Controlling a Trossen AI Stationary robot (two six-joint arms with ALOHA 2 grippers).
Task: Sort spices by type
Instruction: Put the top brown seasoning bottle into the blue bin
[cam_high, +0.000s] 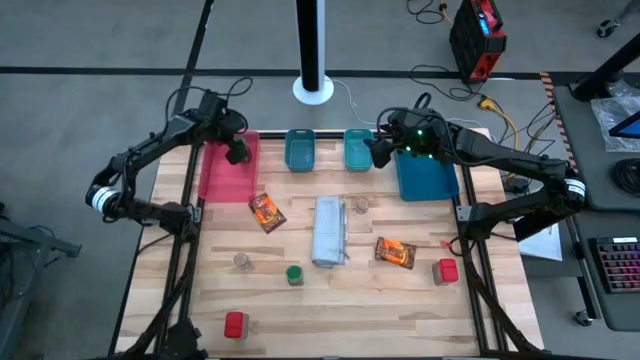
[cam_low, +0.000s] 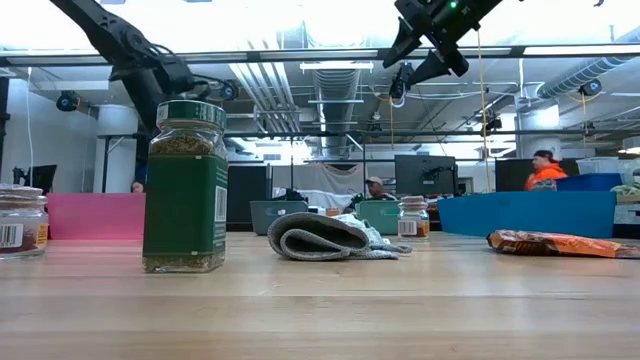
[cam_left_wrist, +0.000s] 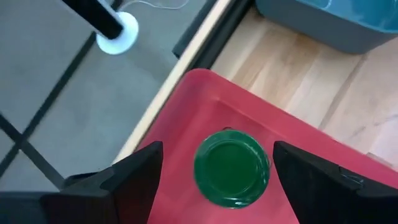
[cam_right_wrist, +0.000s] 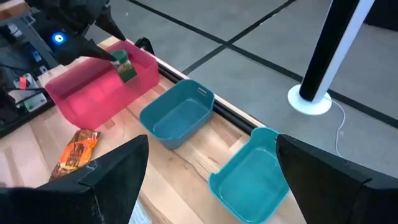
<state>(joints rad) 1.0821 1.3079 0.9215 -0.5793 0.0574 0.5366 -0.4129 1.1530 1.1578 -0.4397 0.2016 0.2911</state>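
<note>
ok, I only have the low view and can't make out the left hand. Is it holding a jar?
Observer: No. The left hand is open over the pink tray, and a green-lidded jar sits between its fingers, touching neither.
Operator: Right hand?
Observer: The right hand is open with nothing in it, beside the teal trays.
Operator: Red boxes sorted yet?
Observer: No. One red box is front left, and a second red box is on the right. Both are on bare wood.

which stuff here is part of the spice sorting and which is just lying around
Part of the job: green-lidded jars, pale-lidded jars, red boxes, orange-red packets, pink tray, teal trays, blue tray.

Just lying about: folded grey-white bundle.
</note>
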